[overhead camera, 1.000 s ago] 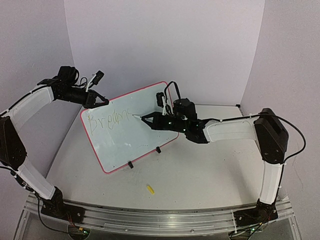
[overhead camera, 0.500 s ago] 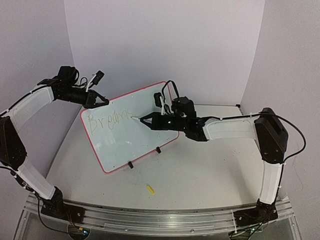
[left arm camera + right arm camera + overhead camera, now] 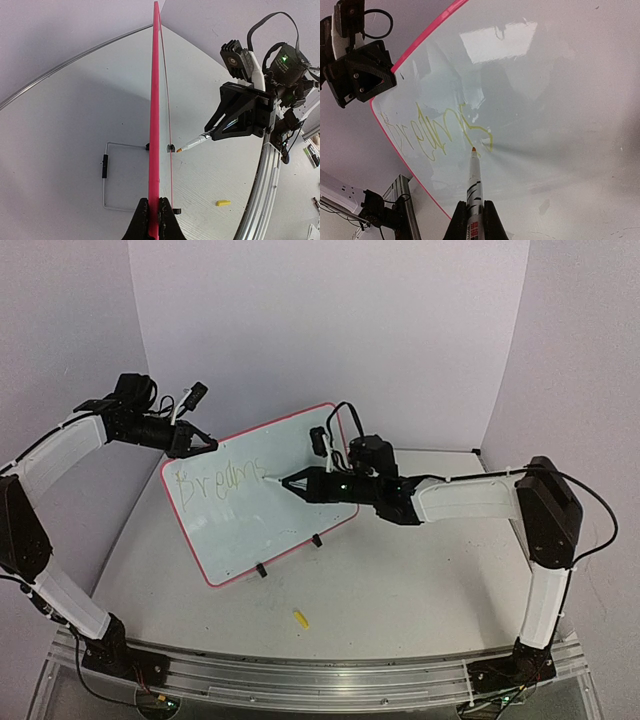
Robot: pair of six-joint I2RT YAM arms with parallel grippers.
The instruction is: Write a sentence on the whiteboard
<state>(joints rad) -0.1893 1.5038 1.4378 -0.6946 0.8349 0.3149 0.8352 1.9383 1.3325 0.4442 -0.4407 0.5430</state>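
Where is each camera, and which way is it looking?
Top camera: high behind the arms, looking down at the whiteboard; both arms show.
Left wrist camera: on the left claw, looking along the board's pink edge it pinches.
Right wrist camera: on the right claw, looking along the marker at the writing.
Shared: both wrist views show the marker tip and the opposite claw.

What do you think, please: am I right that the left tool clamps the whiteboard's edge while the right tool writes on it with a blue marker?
Not blue: the right wrist view shows the marker tip at yellow-green lettering on the whiteboard. The rest holds: the left tool clamps the whiteboard's edge while the right tool writes.
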